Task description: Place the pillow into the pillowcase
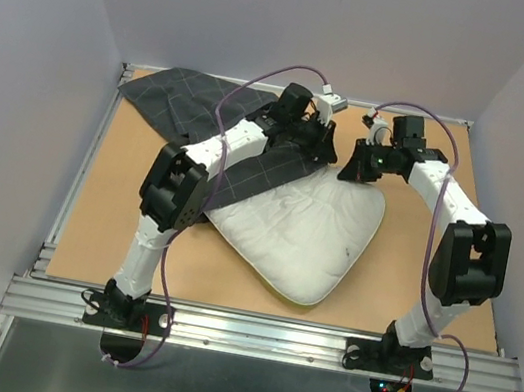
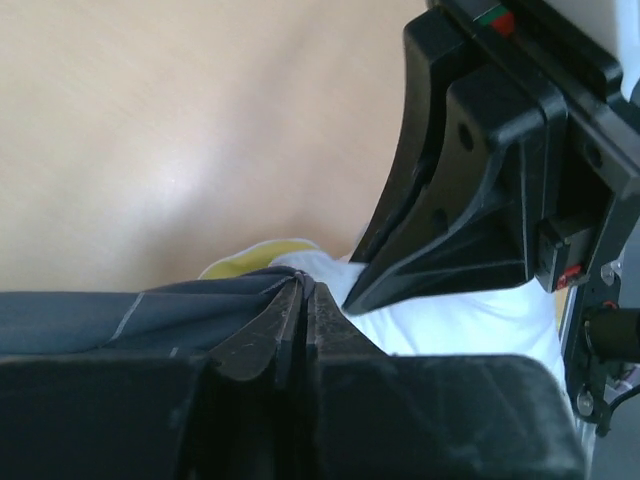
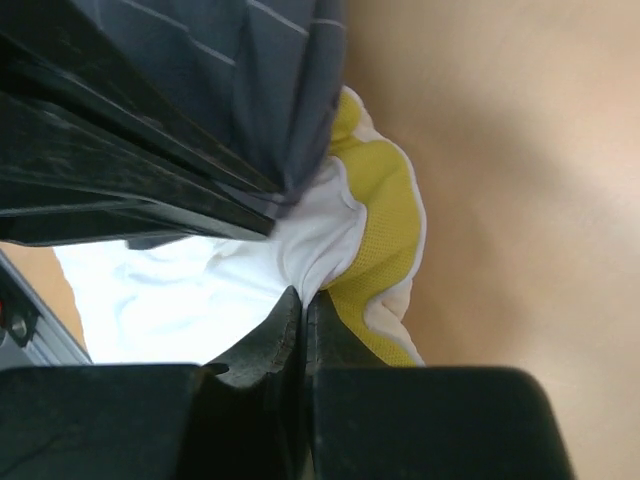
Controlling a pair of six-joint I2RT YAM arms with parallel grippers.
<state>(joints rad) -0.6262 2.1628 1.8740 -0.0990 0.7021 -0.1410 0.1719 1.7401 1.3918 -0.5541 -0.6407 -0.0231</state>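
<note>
The pillow [image 1: 301,233] lay near the middle of the overhead frame, white quilted face up, one corner pointing toward the upper centre where both claws met. The pillowcase [image 1: 182,101] was heaped in the upper left of that frame, and a dark band of it lay across the pillow's upper-left edge. Through my left wrist camera I saw the left gripper [image 2: 303,300] with its jaws pressed together on a fold of the checked cloth, a bit of the pillow's yellow edging showing just behind it. Through my right wrist camera the right gripper [image 3: 303,303] was clamped on the white fabric at the pillow's corner, right beside the yellow band, with the pillowcase cloth hanging over that corner in the upper left of the frame. The two claws sat just beside each other. Everything rested on the tan table [image 1: 123,233], and a metal rail [image 1: 258,333] crossed the lower part of the overhead frame.
</note>
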